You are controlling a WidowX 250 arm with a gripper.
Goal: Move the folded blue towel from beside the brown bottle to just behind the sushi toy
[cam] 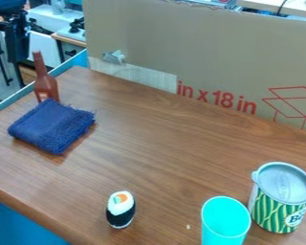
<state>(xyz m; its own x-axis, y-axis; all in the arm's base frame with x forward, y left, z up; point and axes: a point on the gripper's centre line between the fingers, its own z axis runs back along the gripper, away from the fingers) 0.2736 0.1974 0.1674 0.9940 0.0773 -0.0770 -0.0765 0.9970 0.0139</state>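
At the upper left, the black gripper [16, 42] hangs beyond the table's blue edge, apart from everything on the tabletop. The nearest thing to it is a brown bottle [46, 85], upright near the left edge. Just in front of the bottle, a folded dark blue cloth [52, 125] lies flat. A sushi-like piece [120, 209], white on top with an orange centre and a black lower part, is near the front edge. To its right are a turquoise cup [225, 222] and a green striped can [278, 208] with a grey lid [284, 183].
A tall cardboard sheet [206, 52] with red print walls off the back of the brown wooden table [149, 143]. Blue edging [21, 98] runs along the table's left side. Lab furniture and equipment stand behind, at the upper left.
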